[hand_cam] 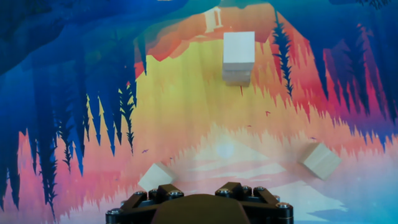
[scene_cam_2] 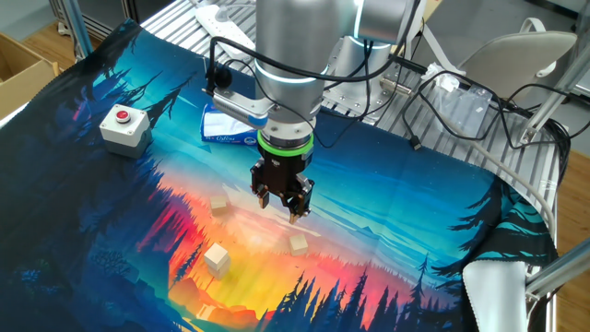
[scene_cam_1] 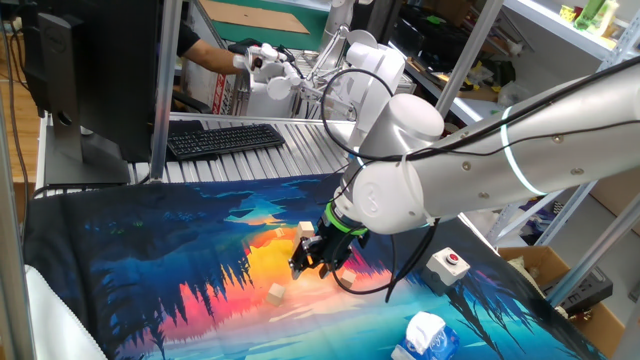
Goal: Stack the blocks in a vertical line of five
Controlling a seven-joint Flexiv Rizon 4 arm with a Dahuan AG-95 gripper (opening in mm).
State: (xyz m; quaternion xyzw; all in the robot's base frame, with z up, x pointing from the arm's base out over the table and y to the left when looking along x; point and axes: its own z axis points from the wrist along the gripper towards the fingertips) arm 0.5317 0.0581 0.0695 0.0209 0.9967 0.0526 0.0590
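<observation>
A short stack of pale wooden blocks (scene_cam_2: 216, 259) stands on the picture mat; in the hand view the stack (hand_cam: 239, 56) is straight ahead and far off. One loose block (scene_cam_2: 218, 205) lies left of the gripper, and another loose block (scene_cam_2: 298, 243) lies just below and right of it. In the hand view the loose blocks lie at the right (hand_cam: 321, 160) and close by at the lower left (hand_cam: 155, 177). My gripper (scene_cam_2: 283, 210) hovers above the mat between the loose blocks, open and empty. It also shows in both fixed views (scene_cam_1: 318, 263).
A white box with a red button (scene_cam_2: 121, 126) and a blue-and-white carton (scene_cam_2: 230, 126) sit at the mat's far side. A keyboard (scene_cam_1: 222, 138) lies beyond the mat. Cables hang from the arm near the mat (scene_cam_1: 390, 285).
</observation>
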